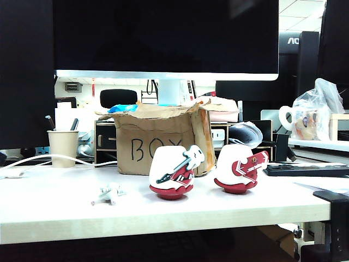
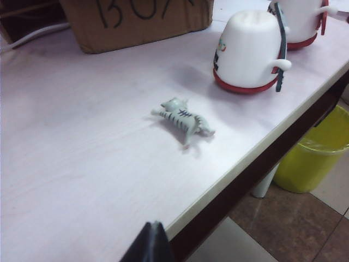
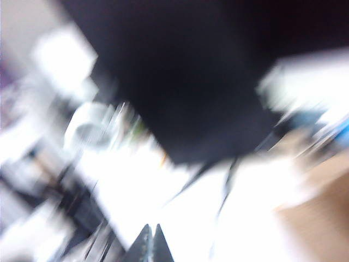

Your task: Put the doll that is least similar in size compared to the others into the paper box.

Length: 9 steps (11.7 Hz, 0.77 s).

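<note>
1. Left of the egg dolls on the table: tiny doll, lying loose, before the paper box.
2. Right gripper: fingers pressed together, view blurred, seemingly empty.
3. Left gripper: near the table edge, finger state unclear.

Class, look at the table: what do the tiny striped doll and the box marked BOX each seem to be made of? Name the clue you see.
The doll: probably hard moulded plastic or resin, pale grey with painted dark stripes; its thin limbs hold a rigid shape. The paper box: brown paper or thin cardboard, matte, judging by its creases, ragged top edge and handwritten lettering.
</note>
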Each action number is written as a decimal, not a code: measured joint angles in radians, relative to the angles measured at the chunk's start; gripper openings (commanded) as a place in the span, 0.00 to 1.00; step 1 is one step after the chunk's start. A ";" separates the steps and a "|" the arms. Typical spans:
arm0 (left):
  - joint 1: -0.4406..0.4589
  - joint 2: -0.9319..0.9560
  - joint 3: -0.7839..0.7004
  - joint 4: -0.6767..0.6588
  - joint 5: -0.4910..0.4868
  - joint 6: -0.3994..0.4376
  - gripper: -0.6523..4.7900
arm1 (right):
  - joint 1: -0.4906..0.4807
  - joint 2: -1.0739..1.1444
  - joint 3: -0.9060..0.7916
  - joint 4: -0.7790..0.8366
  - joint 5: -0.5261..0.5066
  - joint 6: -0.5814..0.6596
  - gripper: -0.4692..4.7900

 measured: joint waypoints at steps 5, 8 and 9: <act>0.000 0.000 0.000 0.000 0.000 0.000 0.11 | 0.343 0.470 0.211 -0.480 0.354 -0.200 0.19; 0.000 0.000 0.000 0.000 0.000 0.000 0.11 | 0.452 0.494 0.211 -0.499 0.583 -0.207 0.74; 0.000 0.000 0.000 0.000 0.000 0.000 0.11 | 0.478 0.494 0.211 -0.505 0.655 -0.207 0.81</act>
